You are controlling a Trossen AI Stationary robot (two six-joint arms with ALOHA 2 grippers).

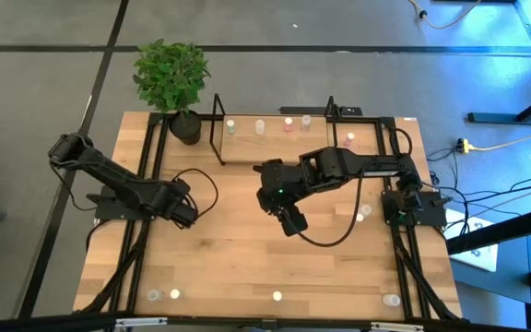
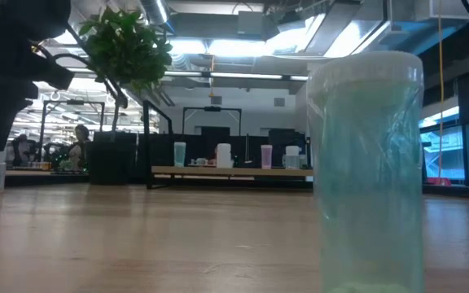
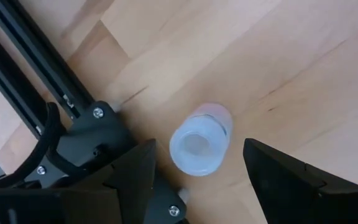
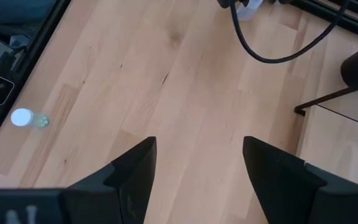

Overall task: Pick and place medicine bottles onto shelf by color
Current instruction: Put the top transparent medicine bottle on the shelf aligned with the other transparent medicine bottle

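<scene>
A small pale bottle with a pink tint (image 3: pixel 201 144) stands upright on the wooden table. My left gripper (image 3: pixel 197 177) (image 1: pixel 184 210) is open above it and points steeply down, one finger on each side, neither touching. My right gripper (image 4: pixel 197 168) (image 1: pixel 291 221) hangs open over the table's middle with only bare wood between its fingers. The shelf (image 1: pixel 247 152) (image 2: pixel 234 171) stands at the table's far edge and bears several bottles (image 1: pixel 289 123) (image 2: pixel 266 155) in a row.
A potted plant (image 1: pixel 173 78) stands at the far left beside the shelf. Loose bottles stand along the near edge (image 1: pixel 174 294) (image 1: pixel 277 296) (image 1: pixel 391 300), one right before the low camera (image 2: pixel 369 171). Another stands at the right (image 1: pixel 365 210). A black cable (image 1: pixel 330 242) loops below my right gripper.
</scene>
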